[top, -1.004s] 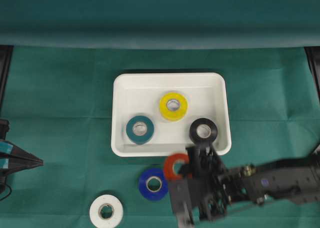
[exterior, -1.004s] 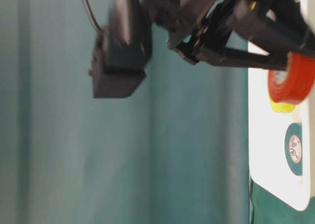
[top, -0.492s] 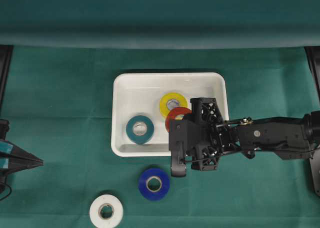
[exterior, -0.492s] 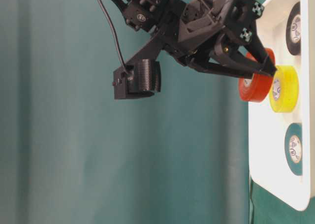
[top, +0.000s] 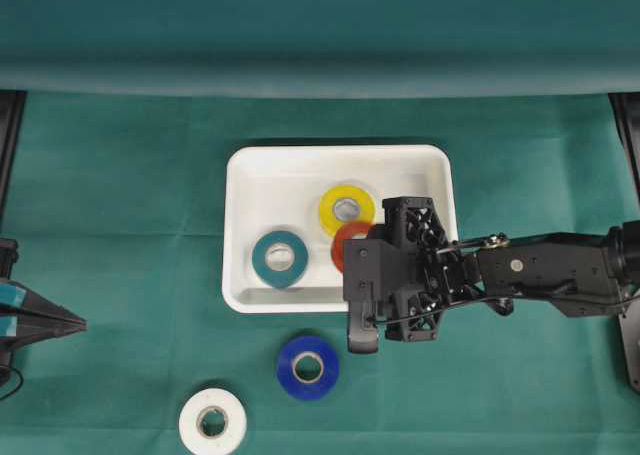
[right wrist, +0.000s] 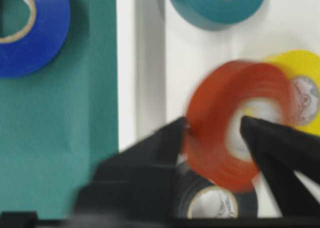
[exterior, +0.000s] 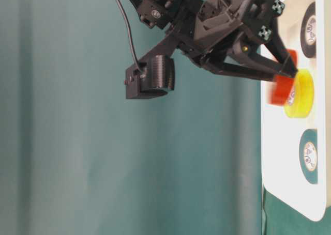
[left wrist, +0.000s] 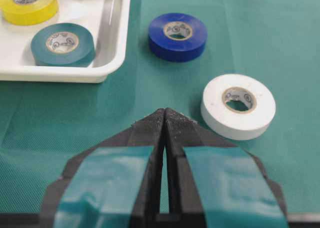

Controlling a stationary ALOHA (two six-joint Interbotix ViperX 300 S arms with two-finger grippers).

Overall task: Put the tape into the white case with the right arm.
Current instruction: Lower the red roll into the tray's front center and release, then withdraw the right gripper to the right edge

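We are dropping the red tape (right wrist: 235, 133) into the white case (top: 260, 175). Our right gripper (right wrist: 215, 133) has let go; the roll falls blurred beside the yellow tape (top: 347, 208). Next we lift away.

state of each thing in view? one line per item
Right claw: open, over the case.
Red tape: blurred between the fingers, over the case beside the yellow; cannot tell if still gripped.
Case: on the cloth, holds rolls.
Yellow tape: flat in case.
Teal tape: flat in case.
Black tape: in case, under the claw.
Blue tape: on cloth, outside case.
White tape: on cloth, outside case.
Left claw: shut, empty.
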